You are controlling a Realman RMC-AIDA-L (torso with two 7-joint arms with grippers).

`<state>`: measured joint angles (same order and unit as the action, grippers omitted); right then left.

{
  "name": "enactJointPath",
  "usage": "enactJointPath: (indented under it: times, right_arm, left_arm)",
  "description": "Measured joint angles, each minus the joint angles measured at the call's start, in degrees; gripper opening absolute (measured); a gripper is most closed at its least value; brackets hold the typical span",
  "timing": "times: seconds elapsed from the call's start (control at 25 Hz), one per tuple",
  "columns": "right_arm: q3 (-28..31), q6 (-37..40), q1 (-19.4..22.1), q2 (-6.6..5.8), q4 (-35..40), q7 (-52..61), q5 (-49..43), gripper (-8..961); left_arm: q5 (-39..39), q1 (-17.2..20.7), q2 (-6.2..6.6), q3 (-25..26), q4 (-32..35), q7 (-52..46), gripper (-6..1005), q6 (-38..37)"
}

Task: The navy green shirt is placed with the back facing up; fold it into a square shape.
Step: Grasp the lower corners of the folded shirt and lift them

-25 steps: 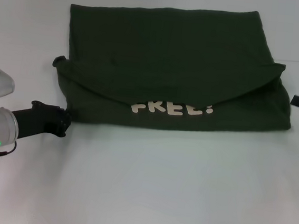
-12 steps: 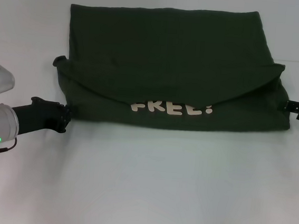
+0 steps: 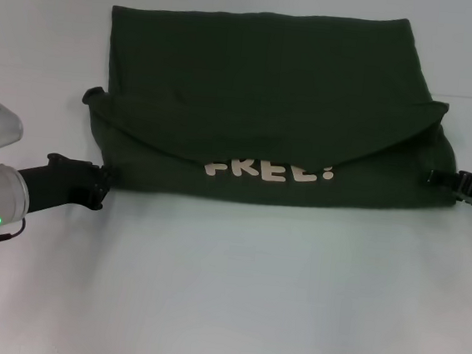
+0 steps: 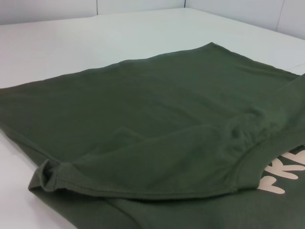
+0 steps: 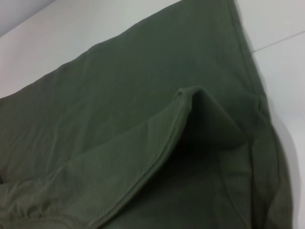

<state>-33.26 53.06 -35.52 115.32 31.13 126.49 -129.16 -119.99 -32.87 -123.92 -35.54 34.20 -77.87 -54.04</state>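
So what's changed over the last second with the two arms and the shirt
The right tool has come in from the table's right side and now reaches the right edge of the navy green shirt. The left tool edged slightly away from the robot, remaining at the shirt's near left corner. The shirt itself has not visibly moved.

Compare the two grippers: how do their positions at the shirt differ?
The left gripper touches the navy green shirt at its near left corner; the right gripper meets its right edge, farther from the robot. More of the left arm shows; the right barely enters view. Both lie low on the table.
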Motion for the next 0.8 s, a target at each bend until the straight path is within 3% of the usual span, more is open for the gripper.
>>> enactJointPath:
  times: [0.2,0.52,0.8]
  right_arm:
    - [0.4,0.6,0.0,0.3,0.1,-0.4,1.0,771]
    - [0.4,2.9,0.5,0.34,0.1,-2.6,3.2,559]
    - [0.7,2.9,1.9,0.29,0.3,-3.3,3.3,266]
  left_arm:
    - [0.0,-0.1,0.0,-0.2,-0.1,0.0,0,0.1]
    - [0.1,-0.2,0.0,-0.2,-0.1,-0.4,0,0.1]
    - [0.1,-0.2,0.0,-0.1,-0.1,-0.5,0,0.1]
